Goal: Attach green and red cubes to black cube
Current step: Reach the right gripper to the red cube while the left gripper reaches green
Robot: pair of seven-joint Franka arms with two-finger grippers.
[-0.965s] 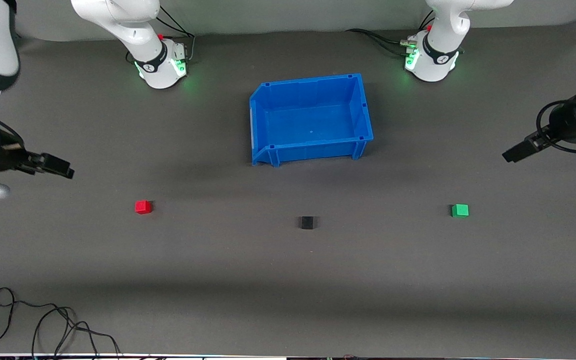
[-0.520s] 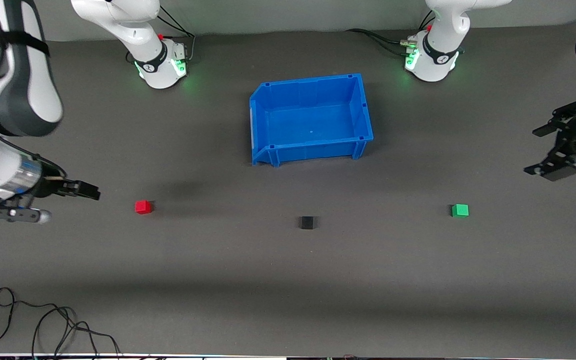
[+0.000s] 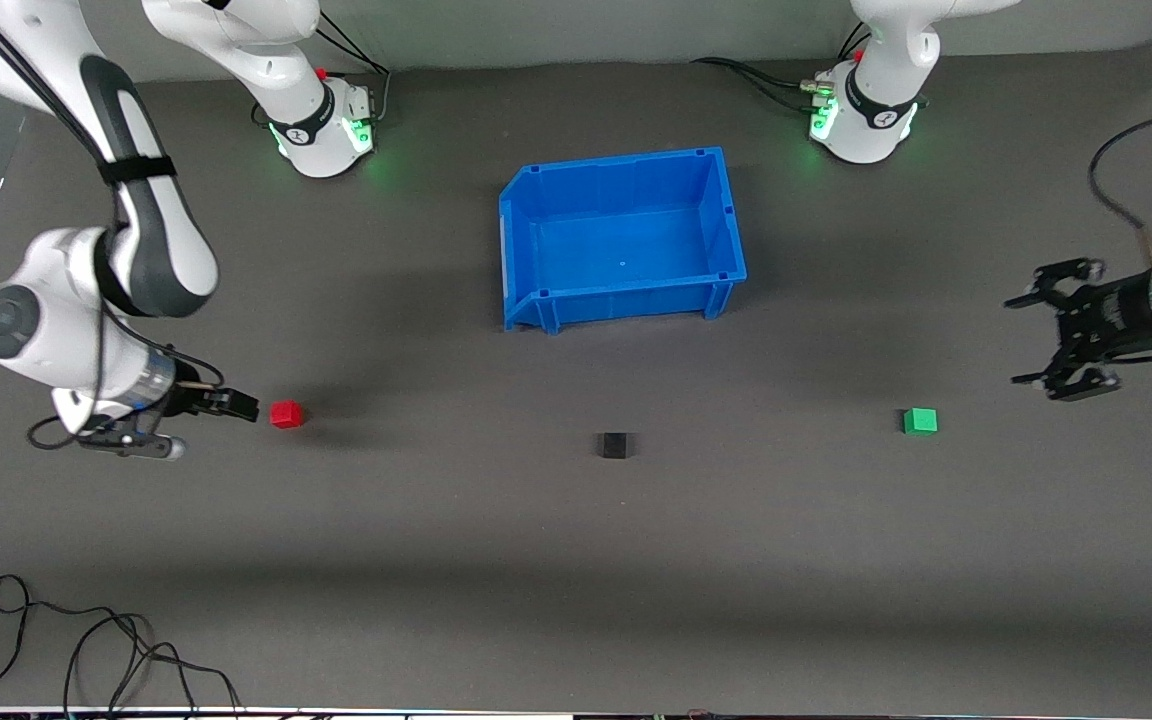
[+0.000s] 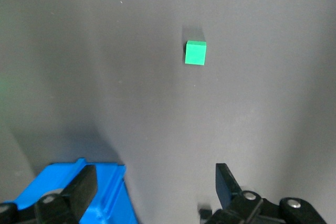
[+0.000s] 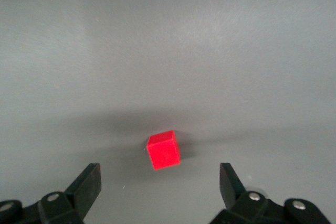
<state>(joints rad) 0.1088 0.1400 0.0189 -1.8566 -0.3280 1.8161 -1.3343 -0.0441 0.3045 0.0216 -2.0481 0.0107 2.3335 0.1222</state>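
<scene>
no readable text, labels, brands, numbers or signs on anything in view

The right gripper (image 3: 236,405) hangs low just beside the red cube (image 3: 286,414), toward the right arm's end of the table, fingers (image 5: 86,184) spread wide and the arm bent sharply at the elbow. The left gripper (image 3: 1056,335) hovers near the green cube (image 3: 920,421), toward the left arm's end, fingers (image 4: 227,184) wide apart.

Blue bin (image 3: 726,215), loose cable (image 3: 86,640)
</scene>
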